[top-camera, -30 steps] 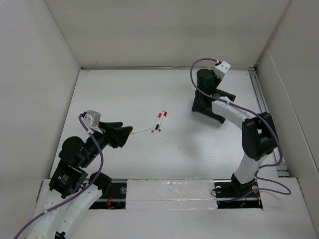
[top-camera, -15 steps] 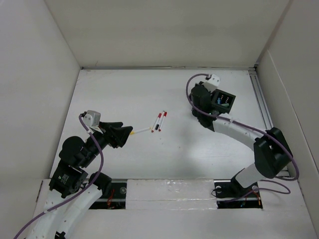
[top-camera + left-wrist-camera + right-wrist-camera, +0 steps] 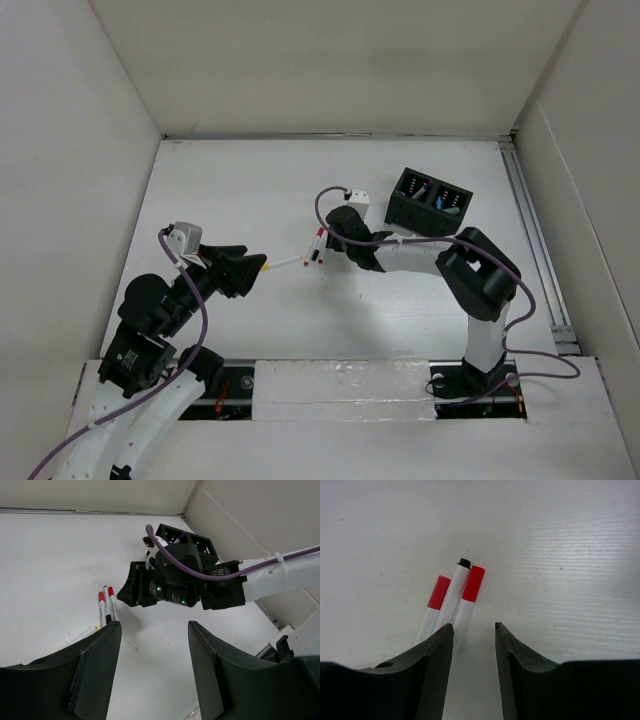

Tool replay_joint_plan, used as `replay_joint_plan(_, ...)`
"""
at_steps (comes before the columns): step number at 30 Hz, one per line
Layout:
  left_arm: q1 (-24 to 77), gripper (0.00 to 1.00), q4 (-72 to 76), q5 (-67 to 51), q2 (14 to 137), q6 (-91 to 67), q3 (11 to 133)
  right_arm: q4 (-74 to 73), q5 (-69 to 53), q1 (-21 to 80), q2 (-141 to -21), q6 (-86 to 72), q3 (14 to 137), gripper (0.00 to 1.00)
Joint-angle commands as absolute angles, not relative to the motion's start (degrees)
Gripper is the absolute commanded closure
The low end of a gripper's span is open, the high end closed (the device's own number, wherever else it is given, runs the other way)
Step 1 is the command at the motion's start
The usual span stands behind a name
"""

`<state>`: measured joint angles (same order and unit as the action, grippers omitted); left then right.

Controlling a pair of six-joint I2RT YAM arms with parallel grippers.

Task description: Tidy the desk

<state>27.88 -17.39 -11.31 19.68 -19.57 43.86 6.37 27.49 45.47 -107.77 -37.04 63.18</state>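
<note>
On the white desk, the tidying looks partly done: the black organizer box sits toward the far right of the tabletop with a few small items in its two compartments (too small to name from above), while three markers, two red-capped and one black-capped, lie bunched side by side at mid-desk, and a yellow-tipped pen rests loose just to their left. Judging by that, four pieces remain to be put away. The right arm reaches far leftward across the tabletop, low over the surface. The right gripper hovers at the markers' far ends with its jaws parted and nothing between them. The left gripper, also spread wide and empty, hangs high on the left side, aimed toward the markers, with the pen below it.
</note>
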Motion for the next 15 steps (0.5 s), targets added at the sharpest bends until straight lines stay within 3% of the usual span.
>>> replay_joint_plan(1, 27.60, 0.48, -14.50, -12.13, 19.16, -19.07, 43.59, 5.98, 24.88, 45.88, -108.80, -37.88, 67.76, 0.56)
replay_joint_plan(9, 27.60, 0.48, -14.33, -12.13, 19.34, -19.07, 43.59, 4.75, 24.87, 46.41, -112.67, -38.58, 70.39, 0.60)
replay_joint_plan(15, 27.60, 0.48, -14.41, -12.04, 19.42, -18.98, 43.68, 2.81, 27.59, 46.41, -114.61, -39.55, 71.37, 0.74)
